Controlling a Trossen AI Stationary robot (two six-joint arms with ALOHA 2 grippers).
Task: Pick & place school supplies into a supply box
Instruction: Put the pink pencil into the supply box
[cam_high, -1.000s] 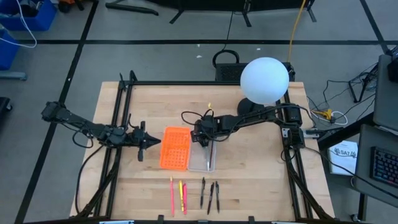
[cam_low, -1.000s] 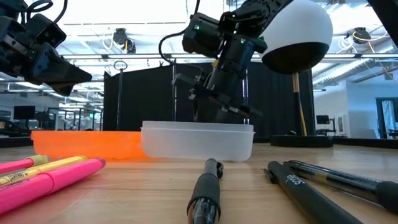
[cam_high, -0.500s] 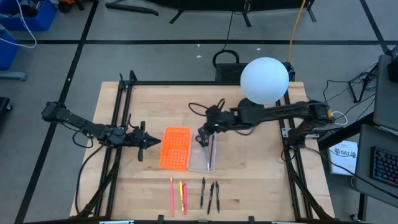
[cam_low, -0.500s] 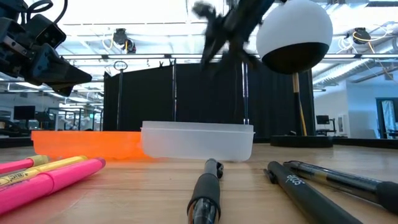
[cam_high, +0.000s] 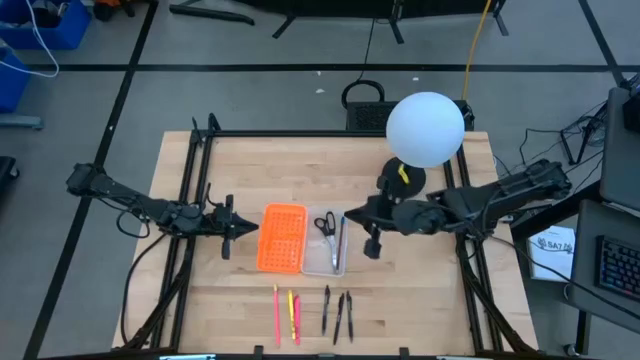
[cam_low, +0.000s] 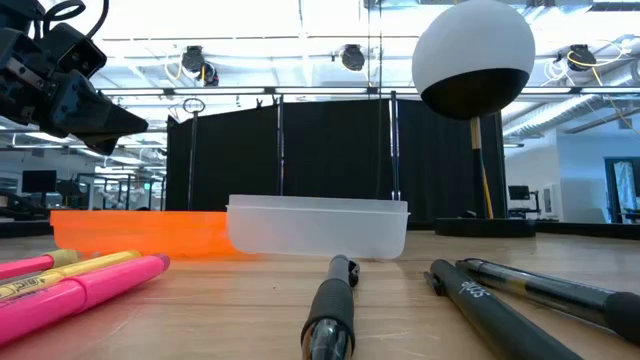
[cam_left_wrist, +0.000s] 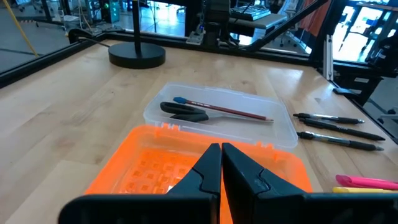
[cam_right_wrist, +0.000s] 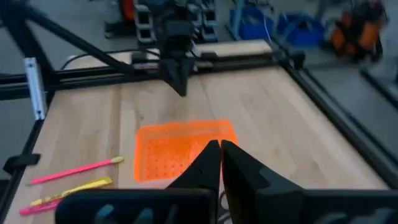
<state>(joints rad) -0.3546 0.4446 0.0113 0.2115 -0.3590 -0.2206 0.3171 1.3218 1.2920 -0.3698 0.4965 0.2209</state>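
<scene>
The clear supply box (cam_high: 318, 260) lies at mid-table beside an orange perforated tray (cam_high: 281, 238). Black-handled scissors (cam_left_wrist: 183, 111) and a red pencil (cam_left_wrist: 239, 112) lie flat on the box's floor. Pink and yellow pens (cam_high: 285, 315) and three black pens (cam_high: 338, 314) lie on the wood near the front edge. My right gripper (cam_high: 371, 249) hangs shut and empty above the table, just right of the box. My left gripper (cam_high: 243, 228) is shut and empty at the orange tray's left side, pointing at it.
A white globe lamp (cam_high: 425, 129) on a black base stands at the back right, above my right arm. Black rails (cam_high: 190, 200) run along the table's left and right sides. Bare wood lies in front of the box and at the far left.
My right gripper has risen out of the supply box and drawn toward the table's right edge, rolling as it went; its fingers, apart over the box a second ago, are now together. The scissors, hidden under it before, now show lying in the box.
</scene>
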